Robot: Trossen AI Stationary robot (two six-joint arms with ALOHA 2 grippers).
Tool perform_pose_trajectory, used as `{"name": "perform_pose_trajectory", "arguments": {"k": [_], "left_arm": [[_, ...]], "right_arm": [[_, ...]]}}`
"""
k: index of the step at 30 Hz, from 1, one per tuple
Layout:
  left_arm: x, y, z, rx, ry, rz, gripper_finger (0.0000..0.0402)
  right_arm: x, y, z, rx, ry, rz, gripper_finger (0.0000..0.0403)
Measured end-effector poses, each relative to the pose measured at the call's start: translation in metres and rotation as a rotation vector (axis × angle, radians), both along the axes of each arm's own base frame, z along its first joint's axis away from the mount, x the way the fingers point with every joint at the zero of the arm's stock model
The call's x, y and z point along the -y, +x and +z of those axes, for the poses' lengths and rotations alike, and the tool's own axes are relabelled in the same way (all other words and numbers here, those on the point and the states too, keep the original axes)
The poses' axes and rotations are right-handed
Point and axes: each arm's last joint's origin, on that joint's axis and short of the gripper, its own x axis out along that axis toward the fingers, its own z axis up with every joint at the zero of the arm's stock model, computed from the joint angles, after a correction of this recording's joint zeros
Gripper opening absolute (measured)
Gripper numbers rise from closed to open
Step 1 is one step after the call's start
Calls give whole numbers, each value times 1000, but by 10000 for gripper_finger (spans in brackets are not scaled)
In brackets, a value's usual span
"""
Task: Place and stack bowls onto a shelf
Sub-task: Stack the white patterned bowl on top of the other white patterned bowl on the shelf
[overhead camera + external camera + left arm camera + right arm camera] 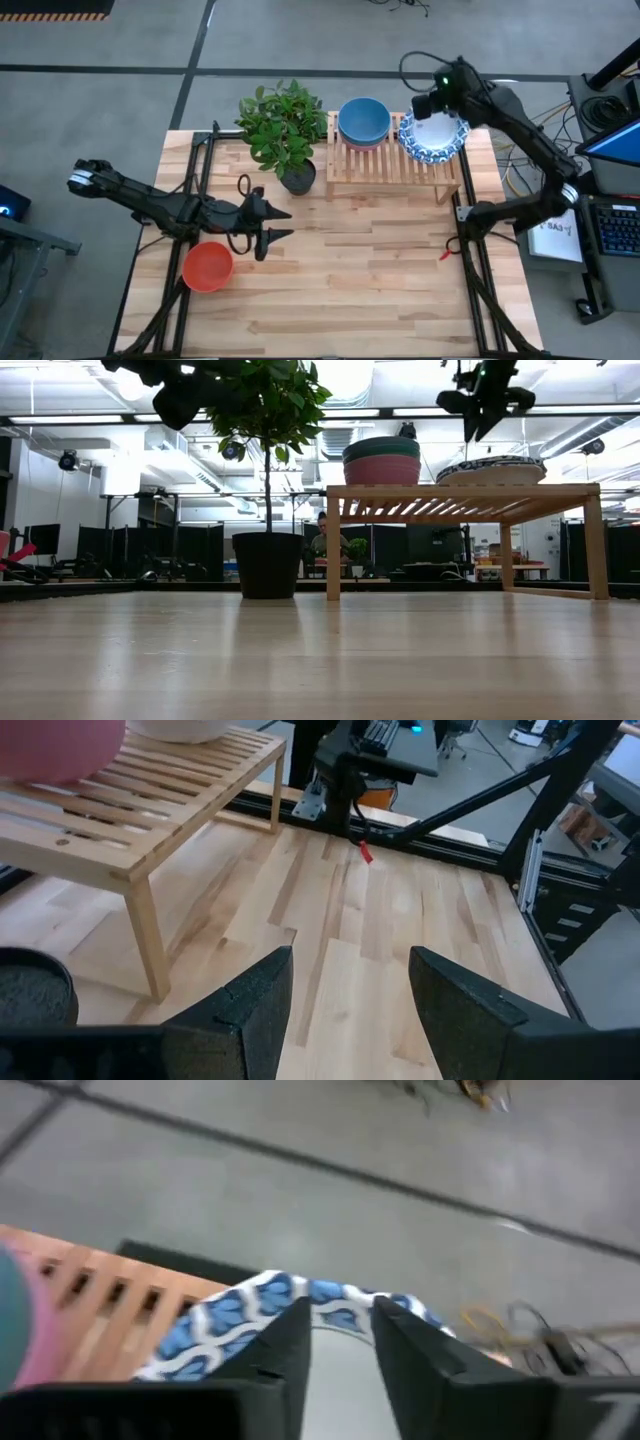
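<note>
red plain bowl (208,266): on the wooden tabletop (360,290), well off from the light slatted wooden shelf (392,165). i read my left gripper (278,223) as nearer, fingers spread wide and empty, pointing across the open tabletop; the bowl sits just behind it. right gripper (432,103): over the shelf's far end, fingers narrow just above the white blue-patterned bowl (434,138). blue-topped bowl stack (364,122) beside it.

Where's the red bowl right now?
In the high view the red bowl sits on the table's near-left part, beside the left gripper, far from the shelf.
</note>
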Motion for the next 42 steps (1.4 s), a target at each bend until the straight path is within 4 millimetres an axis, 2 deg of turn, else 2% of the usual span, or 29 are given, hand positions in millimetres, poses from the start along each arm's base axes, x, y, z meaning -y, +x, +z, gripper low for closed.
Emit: {"name": "perform_pose_trajectory", "arguments": {"k": [4, 8, 12, 14, 18, 23, 30, 37, 42], "left_arm": [[0, 0, 1, 8, 6, -3, 185], [0, 0, 1, 10, -3, -11, 185], [1, 0, 1, 8, -24, -30, 185], [1, 0, 1, 8, -27, -29, 185], [1, 0, 1, 8, -28, -29, 185], [1, 0, 1, 4, -14, -33, 185], [1, 0, 1, 3, -4, -36, 185], [0, -5, -4, -56, -38, -21, 185], [-2, -12, -8, -126, -98, 9, 185]], "right_arm": [[27, 7, 5, -101, 117, 1, 148], [59, 16, 3, -247, 255, 138, 180], [83, 18, 0, -392, 396, 189, 191], [97, 20, -3, -401, 412, 182, 191], [104, 22, -3, -410, 417, 233, 192], [102, 22, 0, -377, 415, 252, 192], [82, 9, 23, -258, 346, 131, 181], [55, -3, 41, -189, 267, 117, 133], [32, -11, 43, -141, 212, 134, 87]]}}
